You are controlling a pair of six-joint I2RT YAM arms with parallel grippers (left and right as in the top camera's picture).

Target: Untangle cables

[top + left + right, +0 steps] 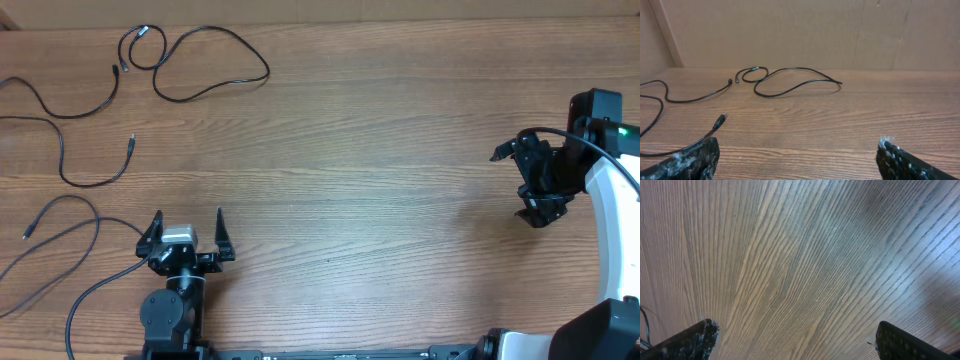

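Three black cables lie apart at the left of the wooden table. One looped cable point(215, 75) lies at the back and also shows in the left wrist view point(790, 87). A second cable point(62, 150) curves along the left edge, with its plug end in the left wrist view point(720, 120). A third cable point(60, 240) lies at the front left. My left gripper point(188, 225) is open and empty near the front edge, right of the third cable. My right gripper point(520, 182) is open and empty above bare wood at the far right.
A cardboard wall point(800, 32) stands behind the table's back edge. The right arm's own black cable point(600, 160) runs along its white body at the right edge.
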